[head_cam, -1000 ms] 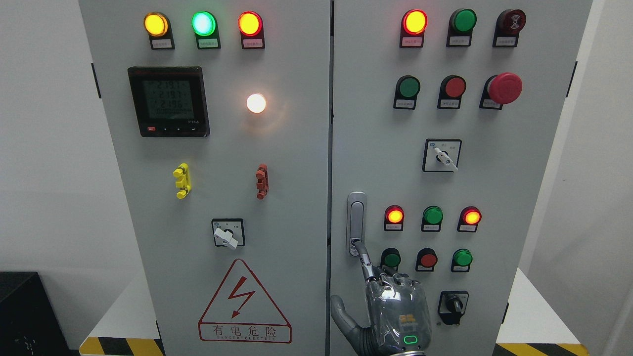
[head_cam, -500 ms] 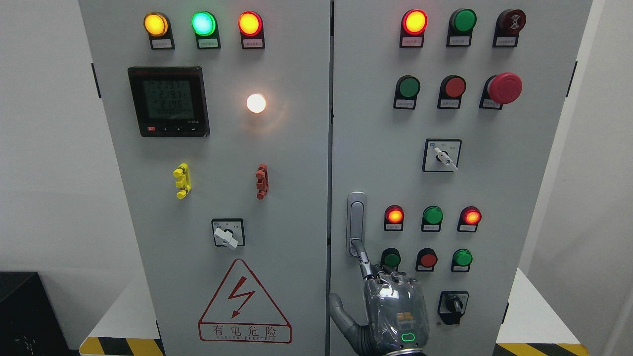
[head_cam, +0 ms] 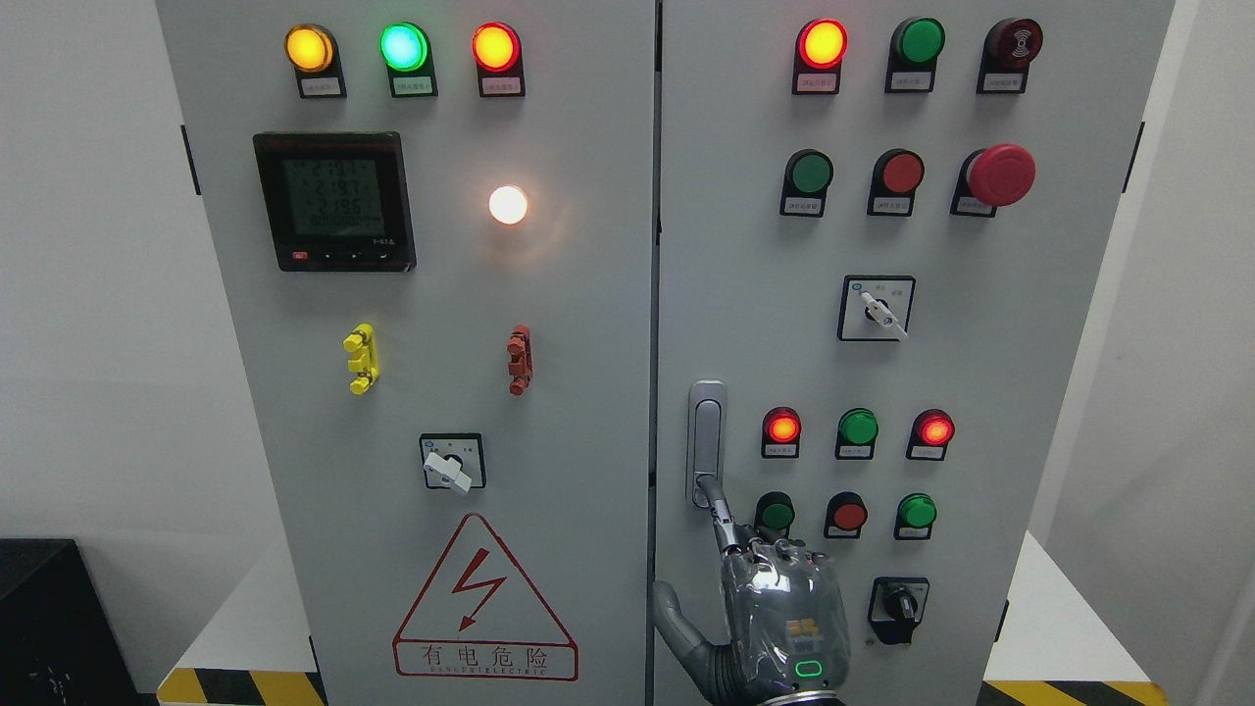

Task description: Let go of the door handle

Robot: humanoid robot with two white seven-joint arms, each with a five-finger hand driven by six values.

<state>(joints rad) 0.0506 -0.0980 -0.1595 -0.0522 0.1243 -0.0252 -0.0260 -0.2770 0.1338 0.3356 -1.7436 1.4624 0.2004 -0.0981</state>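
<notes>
The grey cabinet's right door (head_cam: 980, 373) carries a slim silver handle (head_cam: 706, 427) near its left edge, and the door stands closed. My right hand (head_cam: 779, 603) rises from the bottom edge just below the handle. Its index finger (head_cam: 722, 512) points up, and the tip touches the handle's lower end. The other fingers are curled against the palm and the thumb (head_cam: 677, 618) sticks out to the left. Nothing is grasped. The left arm is out of view.
Lit and unlit push buttons (head_cam: 858, 428) crowd the door right of the handle, with a rotary switch (head_cam: 897, 608) beside my hand. The red emergency stop (head_cam: 1000, 175) is higher up. The left door (head_cam: 441, 294) holds a meter and a warning triangle.
The back of my right hand has barely moved. The index fingertip stays on the handle's lower end.
</notes>
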